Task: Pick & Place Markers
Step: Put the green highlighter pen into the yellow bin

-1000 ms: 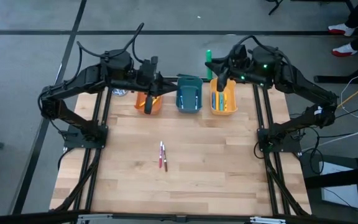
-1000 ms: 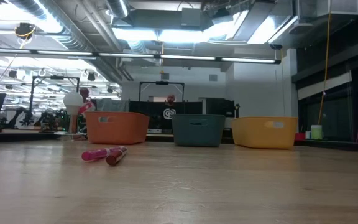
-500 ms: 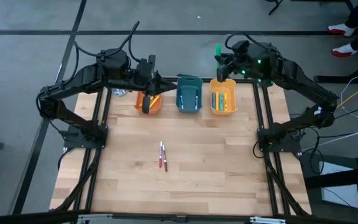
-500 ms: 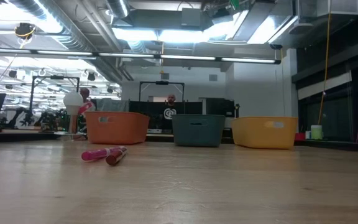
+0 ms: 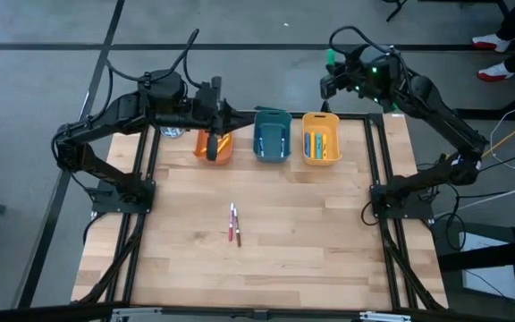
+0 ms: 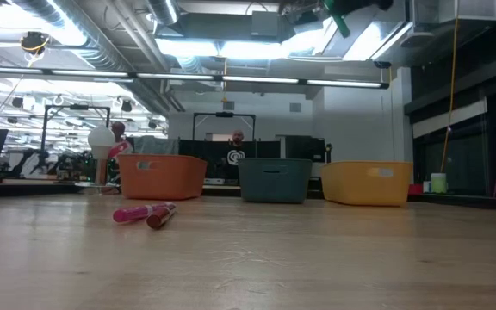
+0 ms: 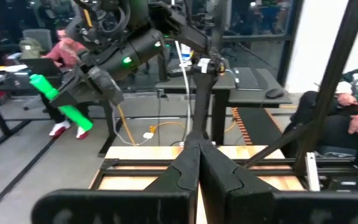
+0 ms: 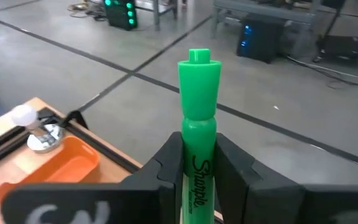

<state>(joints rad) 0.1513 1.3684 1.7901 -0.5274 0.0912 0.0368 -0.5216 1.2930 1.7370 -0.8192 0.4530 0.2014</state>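
Two markers [image 5: 233,222], one pink and one white-bodied, lie side by side mid-table and also show in the low view [image 6: 145,213]. At the far edge stand an orange bin [image 5: 224,148], a teal bin [image 5: 272,136] and a yellow bin [image 5: 321,139] with several markers inside. My right gripper [image 5: 329,73] is raised beyond the table's far edge, behind the yellow bin, shut on a bright green stick [image 8: 197,106]. That stick also shows in the low view [image 6: 338,17] and in the left wrist view [image 7: 61,102]. My left gripper [image 5: 211,148] hangs shut above the orange bin, holding nothing. My right gripper pinches the green stick's barrel [image 8: 197,158] between its two fingers [image 8: 169,162], one on each side. The stick lies across the fingers, and its capped end [image 8: 199,68] juts out to one side of them. It is lifted clear of the table and the bins.
A small white-topped round object [image 5: 173,132] sits at the table's far left, beside the orange bin. Bare wood [image 5: 311,259] spreads around the two loose markers. People sit beyond the table [image 7: 353,112], and shoes [image 5: 494,43] show on the floor at far right.
My right gripper has swung with the green stick from above the yellow bin toward the far edge and out past it, turning as it went. The stick has stayed in the hold. My left gripper has kept still.
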